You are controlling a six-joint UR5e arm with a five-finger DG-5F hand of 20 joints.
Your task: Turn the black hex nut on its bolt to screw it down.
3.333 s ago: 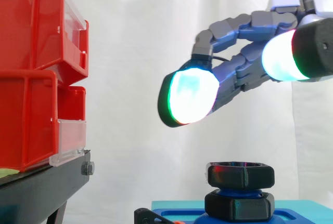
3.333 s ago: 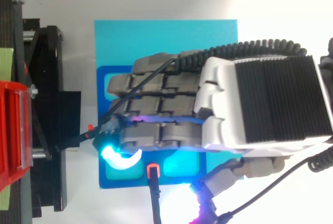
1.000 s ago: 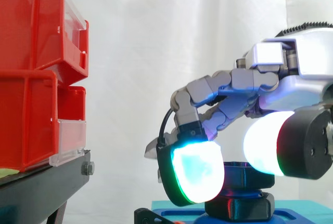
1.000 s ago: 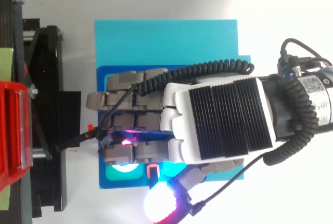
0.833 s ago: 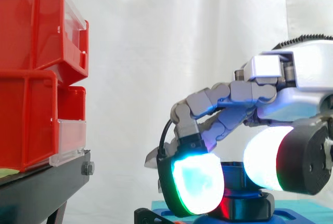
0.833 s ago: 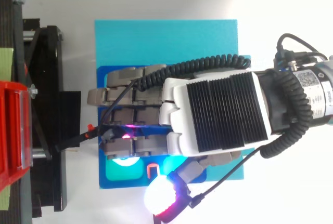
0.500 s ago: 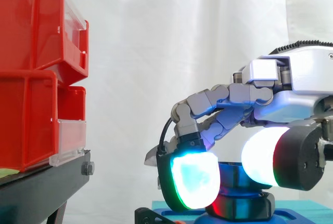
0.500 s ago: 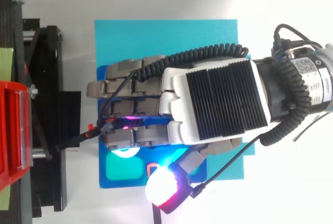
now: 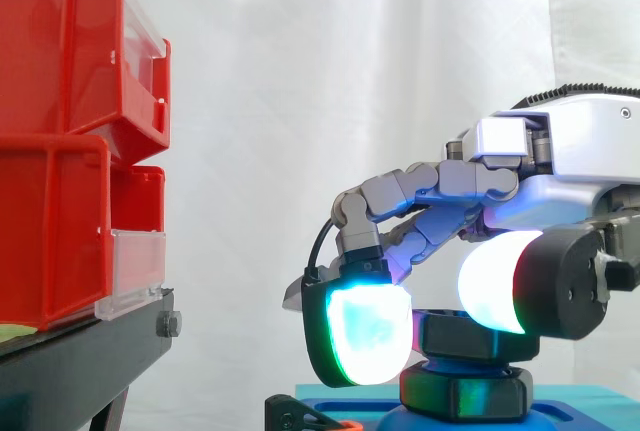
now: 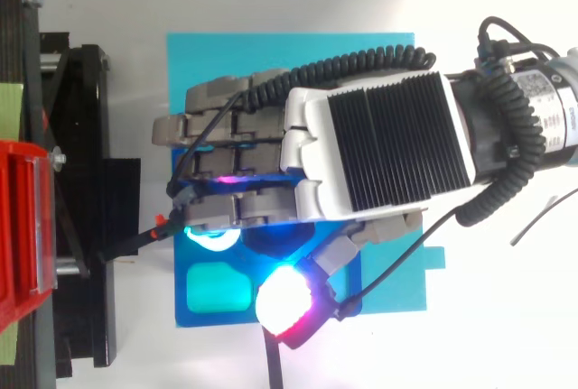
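Observation:
The black hex nut sits on its bolt above a second black nut, on a blue fixture that lies on a cyan plate. My hand reaches in from the right and arches over the nut. Its fingers are curled down, with a cyan-green glowing fingertip at the nut's left and the white glowing thumb pad at its near side. In the top view the hand covers most of the fixture, and the thumb tip glows white and red under the palm's edge.
Stacked red bins on a black stand fill the left side. A small black clip with an orange tip sticks out at the fixture's left edge. White curtain hangs behind.
The hand came down from above the nut and curled round it. Over the last second the wrist twisted and the thumb swept in toward the fingers. The blue fixture shifted slightly.

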